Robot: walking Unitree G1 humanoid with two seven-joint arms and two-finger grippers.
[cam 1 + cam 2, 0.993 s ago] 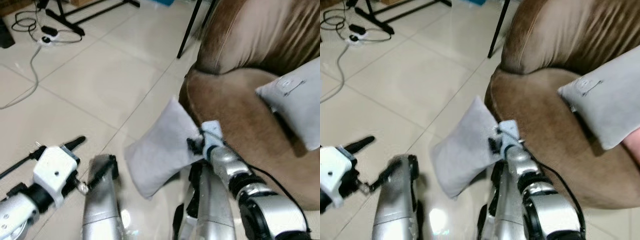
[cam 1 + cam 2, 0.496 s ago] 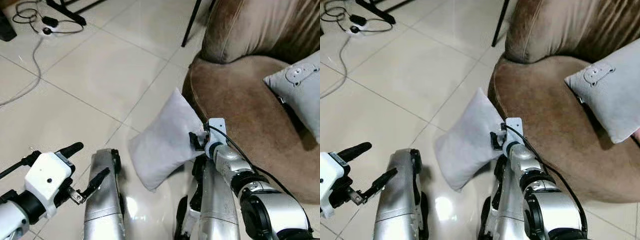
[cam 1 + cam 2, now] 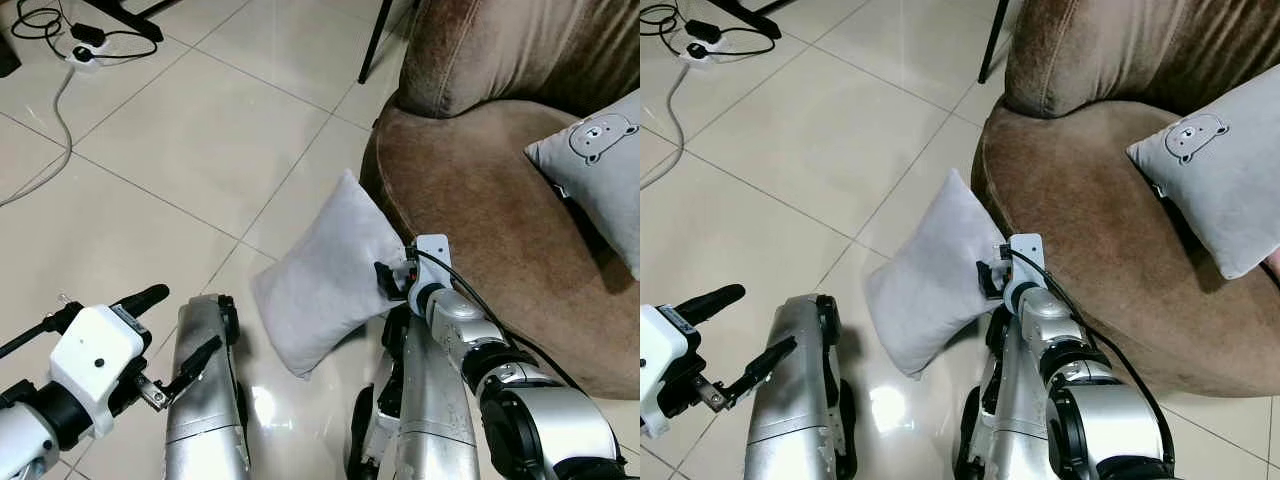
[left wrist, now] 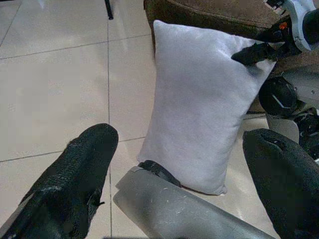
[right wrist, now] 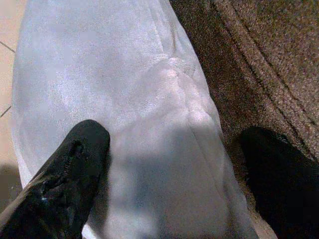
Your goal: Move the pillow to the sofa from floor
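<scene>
A plain grey pillow point(image 3: 325, 275) hangs tilted beside the front of the brown sofa point(image 3: 480, 190), its lower corner close to the tiled floor. My right gripper point(image 3: 386, 281) is shut on the pillow's edge nearest the sofa. In the right wrist view the pillow point(image 5: 124, 99) bulges between the two black fingers point(image 5: 65, 169), with the sofa fabric right beside it. My left gripper point(image 3: 172, 330) stands open low on the left, apart from the pillow point(image 4: 199, 104) and pointing toward it.
A second grey pillow with a bear face point(image 3: 600, 170) lies on the sofa seat at the right. A power strip and cables point(image 3: 85, 50) lie on the tiles at the far left. A black stand leg point(image 3: 375, 45) rises by the sofa. My silver legs point(image 3: 205, 400) are below.
The camera has shifted and steadied. The pillow stays in my right gripper at about the same spot by the sofa. My left gripper has sunk a little.
</scene>
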